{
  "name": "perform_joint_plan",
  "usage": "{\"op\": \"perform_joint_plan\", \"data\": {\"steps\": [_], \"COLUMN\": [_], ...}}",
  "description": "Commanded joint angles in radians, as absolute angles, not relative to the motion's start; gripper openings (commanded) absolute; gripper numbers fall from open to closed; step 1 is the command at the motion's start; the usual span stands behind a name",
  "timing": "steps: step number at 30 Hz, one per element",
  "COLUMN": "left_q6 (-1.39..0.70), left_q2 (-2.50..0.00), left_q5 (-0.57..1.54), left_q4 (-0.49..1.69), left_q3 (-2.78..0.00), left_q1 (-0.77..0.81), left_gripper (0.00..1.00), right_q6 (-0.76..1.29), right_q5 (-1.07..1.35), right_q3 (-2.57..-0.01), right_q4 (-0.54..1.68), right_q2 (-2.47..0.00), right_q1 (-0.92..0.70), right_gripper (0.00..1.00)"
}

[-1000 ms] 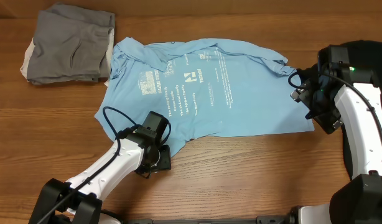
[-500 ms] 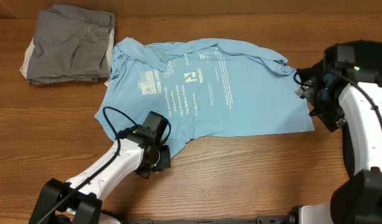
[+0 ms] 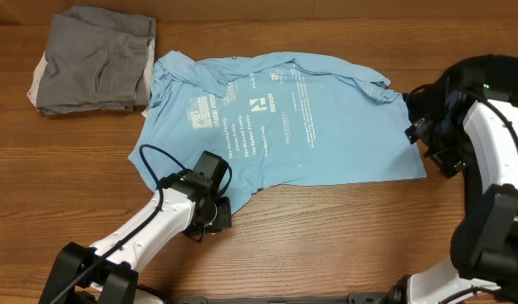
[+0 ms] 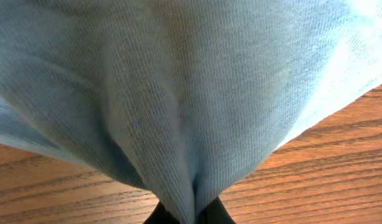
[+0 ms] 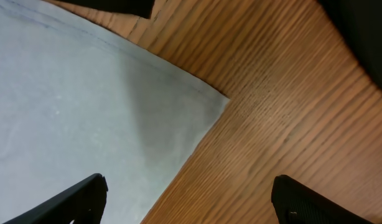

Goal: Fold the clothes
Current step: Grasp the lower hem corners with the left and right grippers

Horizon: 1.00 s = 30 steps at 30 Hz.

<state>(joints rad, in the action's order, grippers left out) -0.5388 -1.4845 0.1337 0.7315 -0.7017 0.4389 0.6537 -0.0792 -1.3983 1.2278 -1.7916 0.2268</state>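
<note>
— Blue shirt (image 4: 178, 87), an edge pinched tight in my left hand (image 4: 191, 214); my right hand (image 5: 191, 205) hangs wide open above its corner (image 5: 219, 99), holding nothing.
— What could go wrong?
— It lies spread on the tabletop (image 3: 343, 232). Pull with one hand and I'd guess it drags and bunches.
</note>
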Motion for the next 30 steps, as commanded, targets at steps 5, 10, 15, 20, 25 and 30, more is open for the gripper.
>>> {"op": "perform_joint_plan", "data": {"steps": [5, 10, 15, 20, 25, 30], "left_q6": [-0.515, -0.508, -0.503, -0.501, -0.501, -0.500], "left_q2": [-1.492, -1.492, -1.492, -1.492, -1.492, -1.492], "left_q5": [0.123, 0.123, 0.123, 0.123, 0.123, 0.121], "left_q4": [0.726, 0.726, 0.727, 0.725, 0.725, 0.725], "left_q3": [-0.693, -0.693, -0.693, -0.693, -0.693, -0.693], "left_q1": [0.447, 0.447, 0.447, 0.447, 0.447, 0.447], "left_gripper": [0.04, 0.05, 0.05, 0.05, 0.05, 0.06], "right_q6": [0.650, 0.650, 0.649, 0.650, 0.649, 0.646], "right_q5": [-0.065, -0.082, -0.096, -0.123, -0.138, -0.137], "right_q3": [-1.386, -1.320, -1.256, -1.247, -1.229, -1.188], "right_q4": [1.207, 1.126, 1.034, 1.023, 1.002, 0.954], "right_q2": [-1.828, -1.829, -1.829, -1.829, -1.829, -1.829], "right_q1": [0.225, 0.225, 0.226, 0.227, 0.233, 0.257], "right_gripper": [0.87, 0.91, 0.95, 0.93, 0.84, 0.84]}}
